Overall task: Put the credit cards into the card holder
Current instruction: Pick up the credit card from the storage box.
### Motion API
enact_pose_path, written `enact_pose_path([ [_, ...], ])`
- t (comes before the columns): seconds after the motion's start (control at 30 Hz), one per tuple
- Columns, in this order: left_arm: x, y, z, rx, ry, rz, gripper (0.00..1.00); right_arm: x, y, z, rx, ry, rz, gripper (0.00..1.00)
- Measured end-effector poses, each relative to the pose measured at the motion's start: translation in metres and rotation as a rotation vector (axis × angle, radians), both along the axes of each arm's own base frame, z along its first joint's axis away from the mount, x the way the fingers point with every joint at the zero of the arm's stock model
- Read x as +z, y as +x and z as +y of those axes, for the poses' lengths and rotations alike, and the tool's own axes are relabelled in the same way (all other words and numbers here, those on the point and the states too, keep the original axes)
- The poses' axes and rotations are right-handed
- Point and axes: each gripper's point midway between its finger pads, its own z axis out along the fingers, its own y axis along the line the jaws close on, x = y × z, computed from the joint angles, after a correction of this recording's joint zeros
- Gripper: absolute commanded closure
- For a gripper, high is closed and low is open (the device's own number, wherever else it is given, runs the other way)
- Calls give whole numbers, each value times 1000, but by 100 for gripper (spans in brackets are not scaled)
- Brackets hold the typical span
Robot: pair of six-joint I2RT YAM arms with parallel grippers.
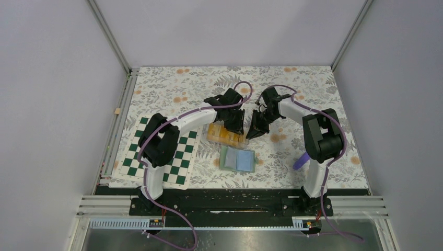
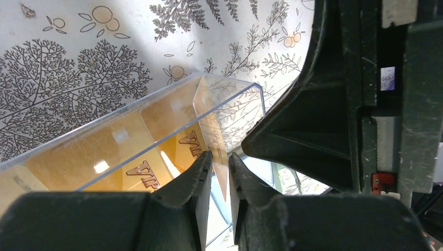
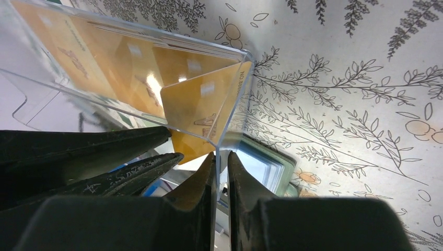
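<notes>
One clear card holder [image 1: 242,140] sat mid-table; at least three orange credit cards [image 2: 104,157] inside, exact count unclear; one chequered board [image 1: 180,157]; one green-blue case [image 1: 237,159]; left gripper [image 2: 220,159] jaws parted slightly, corner of a tilted card [image 2: 209,125] between them; right gripper [image 3: 221,157] clenched on the holder's end wall.

From above, my left arm [image 1: 162,141] covers part of the chequered board [image 1: 183,157], and my grippers [image 1: 230,104] hide part of the right end of the card holder [image 1: 225,137]. A purple thing [image 1: 300,161] pokes out behind my right arm [image 1: 324,137]; I cannot tell what it is. Both wrist views cut the holder off at the left edge, and the credit cards [image 2: 104,157] overlap too much to count.
</notes>
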Motion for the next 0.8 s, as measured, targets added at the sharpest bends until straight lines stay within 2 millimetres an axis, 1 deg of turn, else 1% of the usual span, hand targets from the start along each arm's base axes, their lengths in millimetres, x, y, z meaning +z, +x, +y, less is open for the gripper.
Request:
enact_pose_path([
  [0.17,-2,-1,-3,-3,-22,5,81,-1,0,-2,-1,-11,-2,88],
  [0.3,-3,-1,-7,-5,-51,6,87,-2,0,-3,-2,-18,-1,88],
  [0.4,-2,-1,-9,-6,-78,8,88,-2,0,-3,-2,-19,0,88],
  [0.8,-1,-2,-16,-3,-135,24,82,-2,0,-3,-1,-19,-1,88],
])
